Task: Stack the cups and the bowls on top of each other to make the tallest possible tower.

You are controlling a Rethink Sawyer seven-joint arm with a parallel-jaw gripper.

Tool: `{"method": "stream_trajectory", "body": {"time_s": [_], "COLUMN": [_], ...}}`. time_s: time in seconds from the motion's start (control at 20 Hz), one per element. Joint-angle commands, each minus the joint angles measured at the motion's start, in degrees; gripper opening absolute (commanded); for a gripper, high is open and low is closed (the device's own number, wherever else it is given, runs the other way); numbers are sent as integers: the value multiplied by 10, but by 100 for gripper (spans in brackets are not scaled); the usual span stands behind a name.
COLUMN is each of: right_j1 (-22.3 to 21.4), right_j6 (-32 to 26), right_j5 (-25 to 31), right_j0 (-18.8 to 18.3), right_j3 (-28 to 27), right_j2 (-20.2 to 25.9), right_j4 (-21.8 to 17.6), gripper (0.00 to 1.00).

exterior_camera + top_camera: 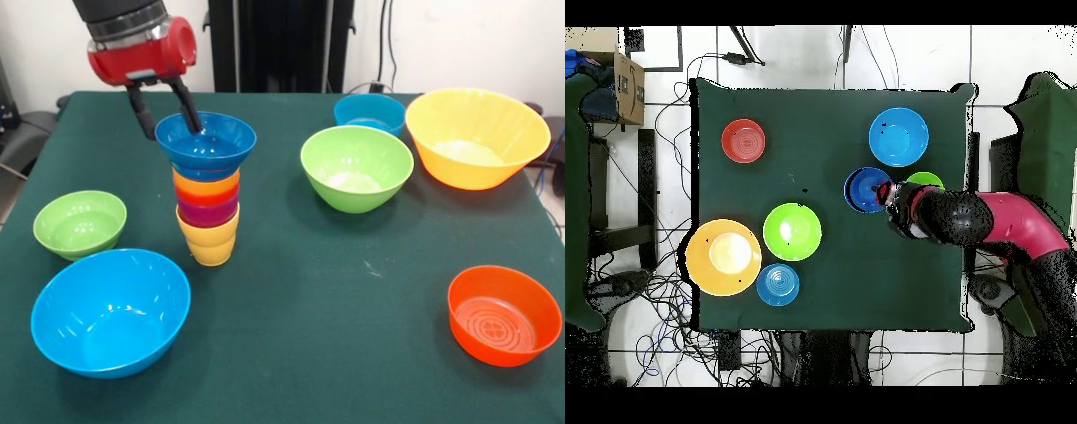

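With the tower [208,190] standing left of centre on the green table [335,291]: four cups nested, dark blue bowl [206,141] seated on top. Remaining loose, largest first: orange-yellow bowl [477,137], big light blue bowl [110,311], large green bowl [357,167], orange-red bowl [504,314], small green bowl [79,223], teal bowl [369,112]. All smooth, glossy, round plastic; cups narrow and tapered. Gripper [165,115] at the blue bowl's rim, fingers straddling the wall, one inside, one outside; firm pinch or release not determinable
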Motion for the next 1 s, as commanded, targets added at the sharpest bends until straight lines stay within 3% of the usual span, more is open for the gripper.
{"method": "stream_trajectory", "body": {"time_s": [0.05,0.45,1.0], "right_j1": [-34,-59,-66], "right_j6": [-119,-125,-149], "right_j5": [72,132,193], "right_j0": [30,38,62], "right_j3": [-21,-43,-106], "right_j2": [-7,0,-4], "right_j4": [-6,27,21], "gripper": [100,100,100]}}
